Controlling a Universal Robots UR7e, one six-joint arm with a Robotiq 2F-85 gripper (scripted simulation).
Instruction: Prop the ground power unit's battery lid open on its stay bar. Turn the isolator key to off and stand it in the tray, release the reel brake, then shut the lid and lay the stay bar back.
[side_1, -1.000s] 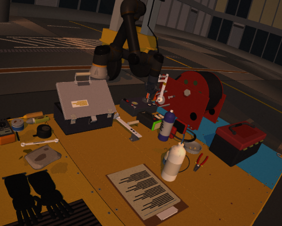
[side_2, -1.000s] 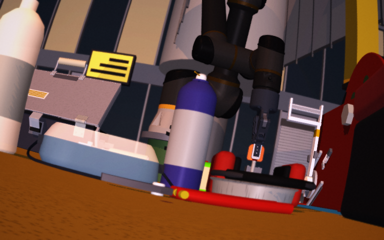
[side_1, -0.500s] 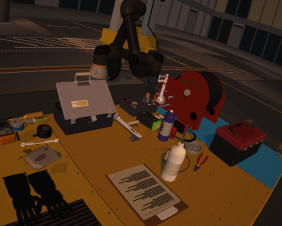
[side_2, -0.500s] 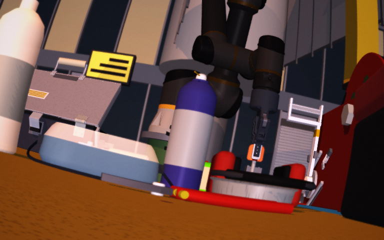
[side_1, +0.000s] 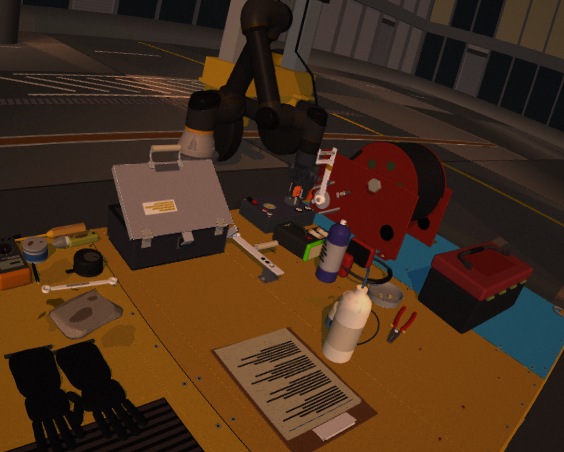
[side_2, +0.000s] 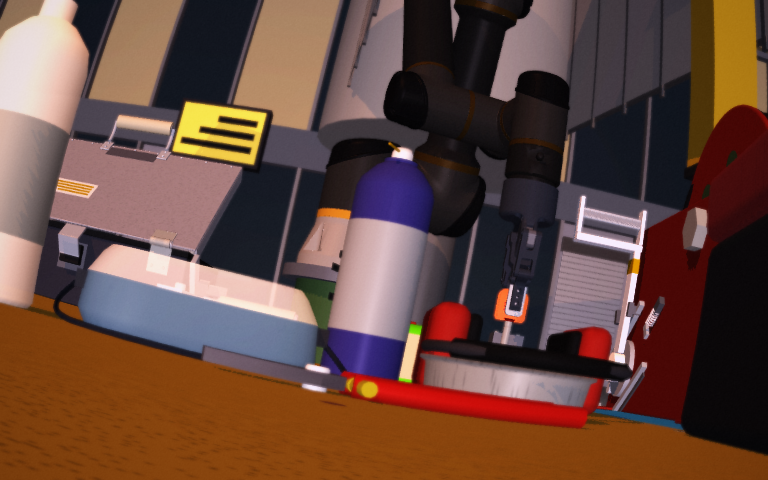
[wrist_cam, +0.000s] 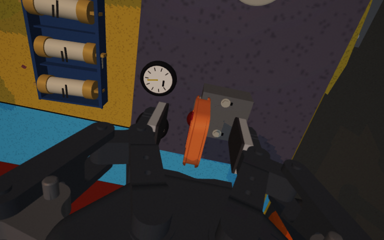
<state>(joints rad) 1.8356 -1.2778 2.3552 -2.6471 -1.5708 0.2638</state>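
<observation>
On the dark control panel (side_1: 272, 210) beside the red cable reel (side_1: 387, 192), the orange isolator key (wrist_cam: 196, 131) stands upright in a grey block (wrist_cam: 230, 113). My gripper (wrist_cam: 198, 131) is straight above the key and open, holding nothing. The key head sits between the fingers (side_2: 511, 300). The white reel brake lever (side_1: 324, 175) rises against the reel's side plate. The battery box lid (side_1: 167, 197) is propped open. A white bar (side_1: 257, 255) lies on the deck right of the box.
The red-lidded toolbox (side_1: 475, 285) sits on the blue mat at right. A purple spray can (side_1: 332, 250), a white bottle (side_1: 347, 325), a metal dish (side_1: 385, 295) and pliers (side_1: 401, 324) crowd the deck in front of the reel. A fuse rack (wrist_cam: 66, 49) lies beside the panel.
</observation>
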